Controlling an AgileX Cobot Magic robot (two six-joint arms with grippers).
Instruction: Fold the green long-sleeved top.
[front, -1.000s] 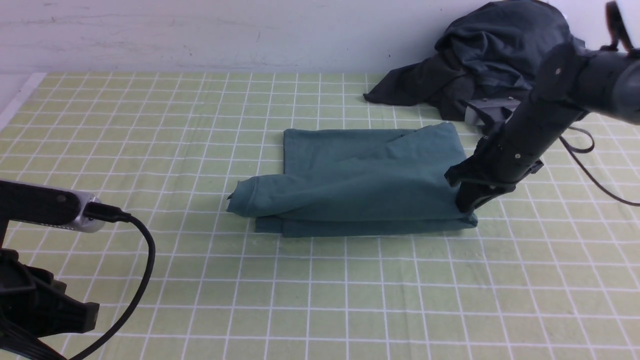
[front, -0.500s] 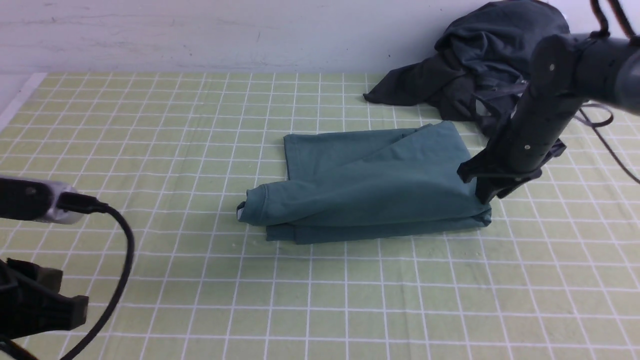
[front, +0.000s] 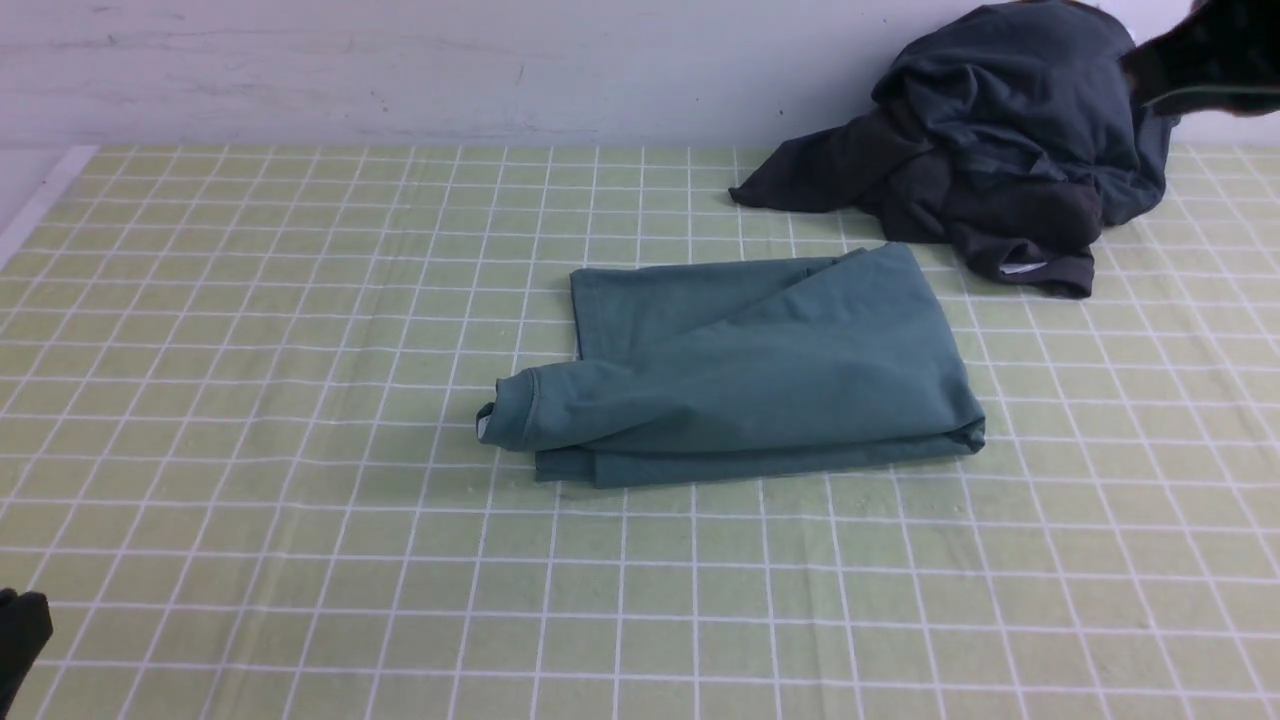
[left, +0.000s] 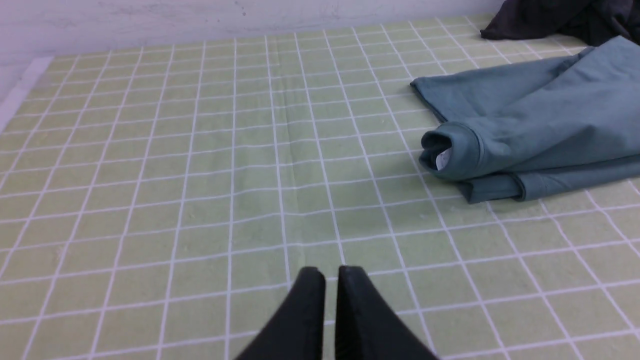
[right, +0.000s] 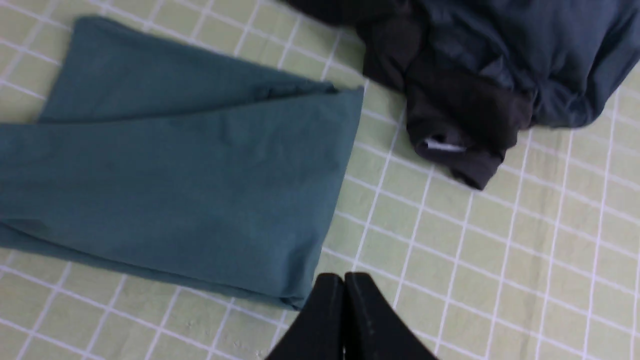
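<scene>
Left gripper (left: 330, 272): jaws closed, nothing held, above bare checked mat (front: 300, 400), well apart from the green top.
Right gripper (right: 344, 280): jaws closed, nothing held, raised well above the mat, clear of the green top.
Green top (front: 750, 365): folded, flat at mat centre, 1 sleeve cuff (front: 505, 412) protruding.
Dark clothing pile (front: 1000, 140): behind the green top, by the wall.

Front view: raised, facing forward over checked mat (front: 300, 400) toward back wall (front: 400, 70). Left wrist view: low, oblique, near mat. Right wrist view: steep downward, closer. All three share folded green top (front: 740, 370) (left: 540, 125) (right: 190, 185) and dark clothes pile (front: 1000, 150) (left: 550, 17) (right: 475, 75).
</scene>
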